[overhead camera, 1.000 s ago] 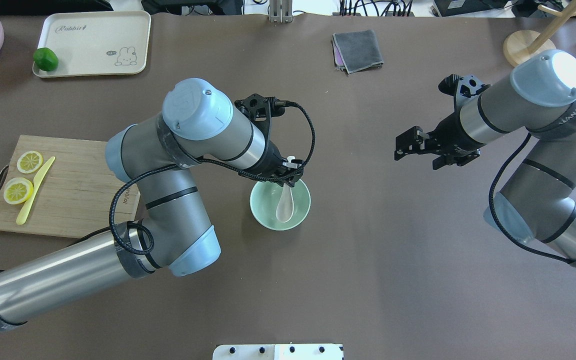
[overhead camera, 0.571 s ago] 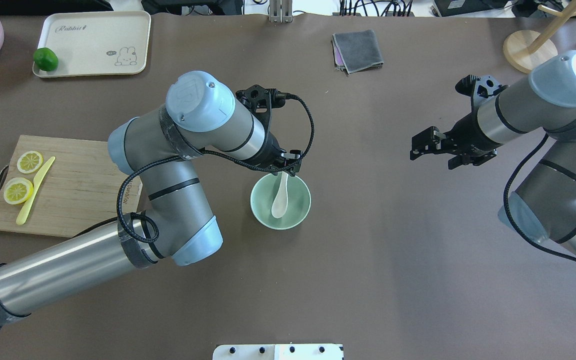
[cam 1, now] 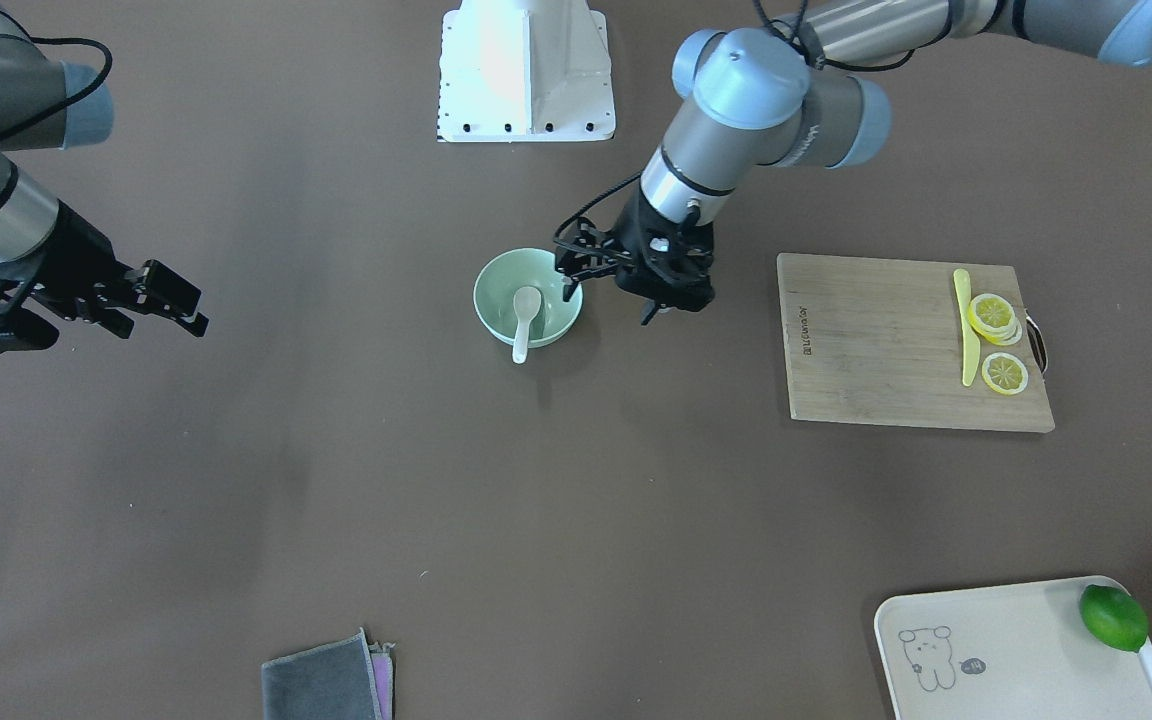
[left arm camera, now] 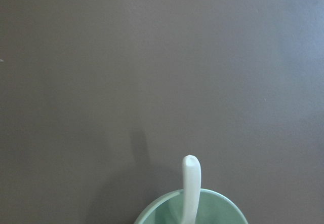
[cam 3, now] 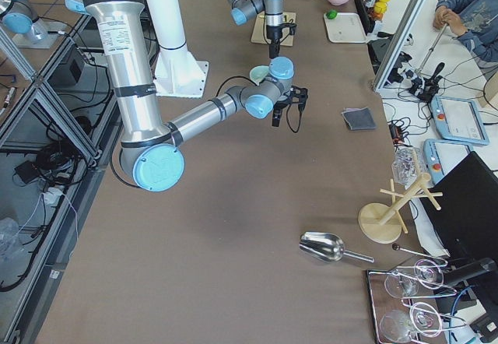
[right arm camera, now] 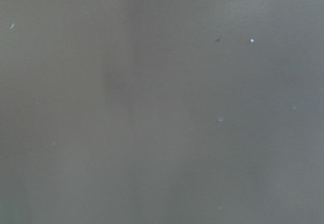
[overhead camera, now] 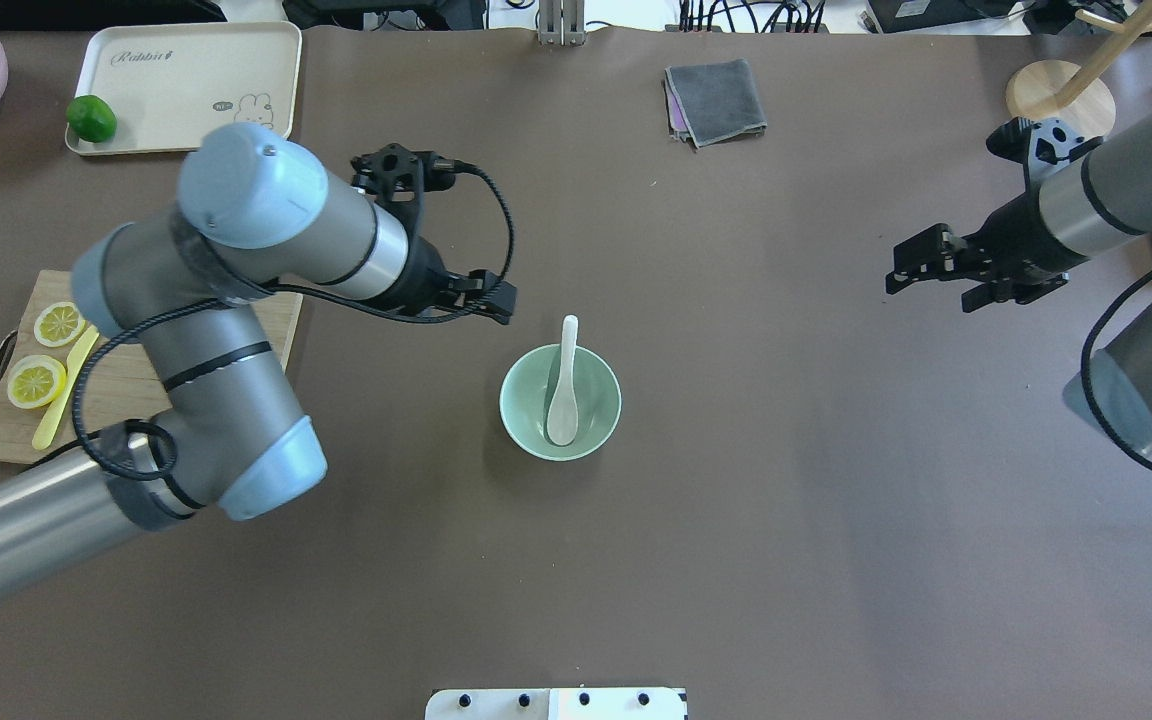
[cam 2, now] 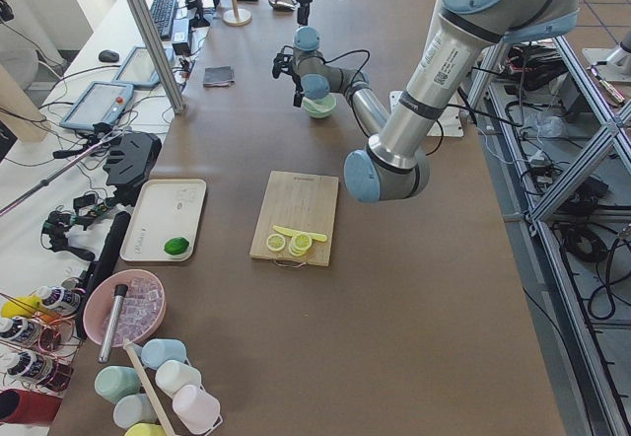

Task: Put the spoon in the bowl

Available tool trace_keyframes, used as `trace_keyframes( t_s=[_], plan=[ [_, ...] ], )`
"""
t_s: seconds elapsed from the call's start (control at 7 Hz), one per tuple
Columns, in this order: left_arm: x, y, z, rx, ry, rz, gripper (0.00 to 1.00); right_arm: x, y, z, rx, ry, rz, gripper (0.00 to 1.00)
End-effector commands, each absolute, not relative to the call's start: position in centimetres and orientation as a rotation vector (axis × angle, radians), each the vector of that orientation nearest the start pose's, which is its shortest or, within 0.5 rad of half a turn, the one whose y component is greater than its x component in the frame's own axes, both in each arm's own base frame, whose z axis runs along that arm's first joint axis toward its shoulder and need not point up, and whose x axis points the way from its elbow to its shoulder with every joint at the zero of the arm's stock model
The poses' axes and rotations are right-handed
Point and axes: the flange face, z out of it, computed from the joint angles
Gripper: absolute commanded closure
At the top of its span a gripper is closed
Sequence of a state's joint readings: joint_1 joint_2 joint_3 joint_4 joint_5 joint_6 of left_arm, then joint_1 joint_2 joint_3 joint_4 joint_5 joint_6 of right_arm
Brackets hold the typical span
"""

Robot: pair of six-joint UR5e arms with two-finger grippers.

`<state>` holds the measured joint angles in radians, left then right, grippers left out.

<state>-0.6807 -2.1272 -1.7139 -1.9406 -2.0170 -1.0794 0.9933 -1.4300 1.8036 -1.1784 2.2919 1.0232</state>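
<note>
The white spoon [overhead camera: 564, 398] lies in the mint-green bowl [overhead camera: 526, 420], scoop down inside and handle resting over the far rim. Both also show in the front view, the spoon [cam 1: 524, 320] and the bowl [cam 1: 486, 290]. The left wrist view shows the spoon handle [left arm camera: 191, 186] over the bowl's rim [left arm camera: 152, 213]. My left gripper [overhead camera: 498, 298] is open and empty, left of the bowl and beyond it, apart from it; it also shows in the front view [cam 1: 568, 277]. My right gripper [overhead camera: 911, 266] is open and empty far to the right.
A wooden cutting board [overhead camera: 136, 400] with lemon slices [overhead camera: 36, 381] and a yellow knife [overhead camera: 68, 383] lies at the left. A tray [overhead camera: 186, 90] with a lime [overhead camera: 91, 118] is at the far left. A grey cloth [overhead camera: 716, 102] and a wooden stand [overhead camera: 1051, 95] are at the far edge.
My left gripper has let go of the spoon and drawn back to the left, away from the bowl. The spoon now rests in the bowl. My right arm has pulled back to the right.
</note>
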Motion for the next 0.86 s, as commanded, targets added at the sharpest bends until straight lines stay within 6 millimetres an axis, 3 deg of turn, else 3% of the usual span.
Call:
trace_keyframes(
  t_s=[0.0, 0.14, 0.43, 0.57, 0.71],
  plan=[
    [34.5, -51.3, 32.2, 0.262, 0.902, 0.139, 0.01, -14.8, -49.2, 51.0, 0.1, -0.909, 0.024, 0.0],
    [28.9, -52.8, 38.1, 0.277, 0.767, 0.256, 0.01, -10.9, -49.9, 53.9, 0.115, -0.861, 0.0, 0.0],
    [12.4, -54.3, 48.4, 0.265, 0.633, 0.313, 0.01, -2.4, -50.3, 56.5, 0.12, -0.772, -0.077, 0.0],
    [6.5, -53.2, 51.0, 0.211, 0.788, 0.261, 0.01, 0.7, -50.1, 57.5, 0.126, -0.741, -0.112, 0.0],
    [2.9, -50.6, 53.5, 0.166, 0.889, 0.192, 0.01, 2.8, -49.9, 58.4, 0.126, -0.717, -0.136, 0.0]
  ],
)
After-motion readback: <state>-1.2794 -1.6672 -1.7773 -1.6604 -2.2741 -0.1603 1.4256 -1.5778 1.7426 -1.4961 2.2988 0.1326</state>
